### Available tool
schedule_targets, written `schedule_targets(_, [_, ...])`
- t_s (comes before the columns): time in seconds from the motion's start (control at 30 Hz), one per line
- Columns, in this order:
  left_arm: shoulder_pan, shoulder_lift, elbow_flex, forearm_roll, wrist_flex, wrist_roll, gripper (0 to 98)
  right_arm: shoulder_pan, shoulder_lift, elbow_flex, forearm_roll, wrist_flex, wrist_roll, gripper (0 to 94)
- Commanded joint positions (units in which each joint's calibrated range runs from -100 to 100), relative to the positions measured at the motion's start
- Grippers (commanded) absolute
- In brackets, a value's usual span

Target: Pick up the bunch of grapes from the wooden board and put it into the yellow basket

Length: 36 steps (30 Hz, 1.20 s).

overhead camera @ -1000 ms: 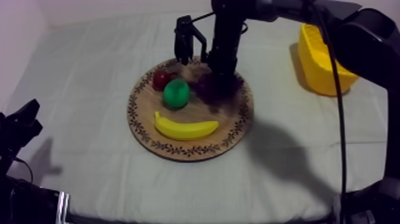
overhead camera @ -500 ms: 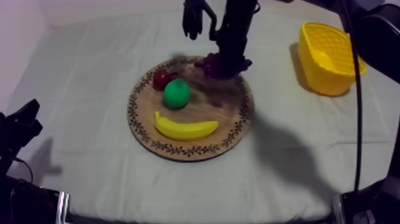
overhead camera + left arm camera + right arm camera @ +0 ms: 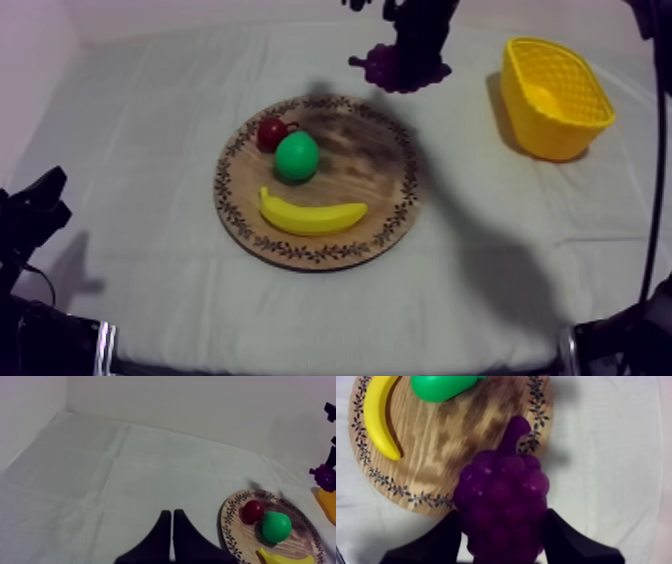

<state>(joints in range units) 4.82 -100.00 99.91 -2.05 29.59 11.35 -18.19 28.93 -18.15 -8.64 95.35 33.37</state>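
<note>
1. The bunch of grapes (image 3: 503, 501) is gripped by the right gripper (image 3: 503, 538) and held aloft.
2. Just beneath it, the rim of the wooden board (image 3: 461, 441) is seen; a pear (image 3: 438, 386) and a banana (image 3: 376, 416) lie farther in.
3. The yellow basket (image 3: 555, 95) is set well aside on the surface (image 3: 150, 130).
4. The left gripper (image 3: 171, 526) is closed on nothing.

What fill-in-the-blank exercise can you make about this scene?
The right claw is shut on the bunch of grapes, not yet over the yellow ____.
The left claw is ____ on nothing.
On the wooden board, the pear lies between the small red fruit and the ____.
Missing: basket; shut; banana.
</note>
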Motion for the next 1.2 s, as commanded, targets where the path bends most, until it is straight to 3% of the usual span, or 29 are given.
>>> schedule_targets(0.0, [0.00,0.00,-0.02,-0.02,-0.01,0.00,0.1,0.59,-1.95,0.36,-0.06,-0.32,-0.39,28.1])
schedule_targets(0.43, [0.00,0.00,-0.02,-0.02,-0.01,0.00,0.1,6.15,-10.65,1.11,0.02,-1.98,-3.12,28.0])
schedule_targets(1.17, [0.00,0.00,-0.02,-0.02,-0.01,0.00,0.1,17.82,-21.10,9.68,2.51,-13.91,-11.18,27.5])
